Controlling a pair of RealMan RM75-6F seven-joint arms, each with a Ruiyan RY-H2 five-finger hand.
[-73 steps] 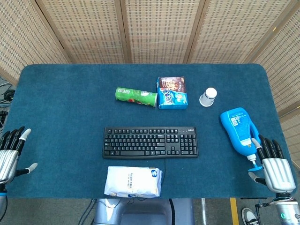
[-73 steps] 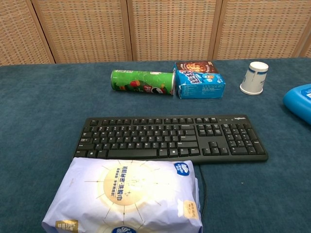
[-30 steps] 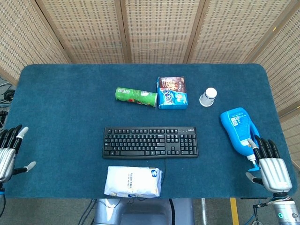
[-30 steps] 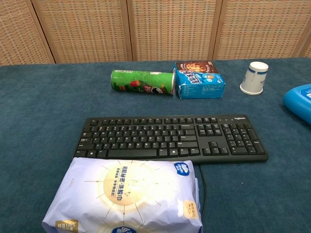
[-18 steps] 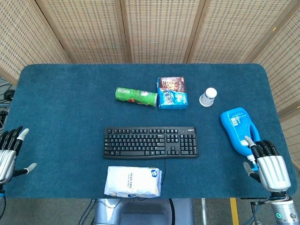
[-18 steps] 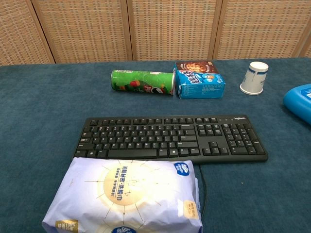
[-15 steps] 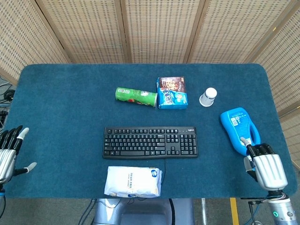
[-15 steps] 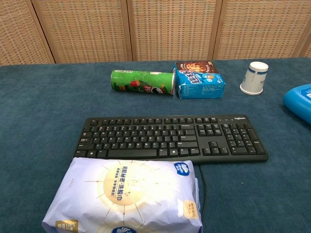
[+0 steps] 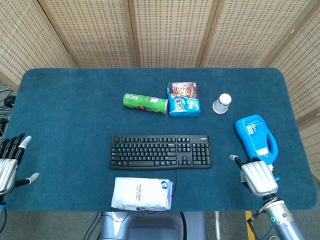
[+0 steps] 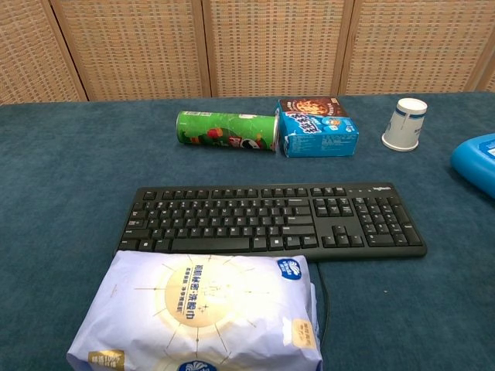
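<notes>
Fingers of your right hand curl in, holding nothing, just below the bottle, a glossy blue plastic jug lying flat on the felt-like table. Your left hand hovers with fingers spread at the table's edge.

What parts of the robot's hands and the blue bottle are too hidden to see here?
- Right hand: head view shows its back and one outstretched finger; the fingers underneath and any touch on the blue bottle are hidden.
- Blue bottle's cap: head view, covered by the right hand.
- Left hand: cut off by the left edge.
- Chest view: neither hand shows; the bottle is cut by the right edge.
</notes>
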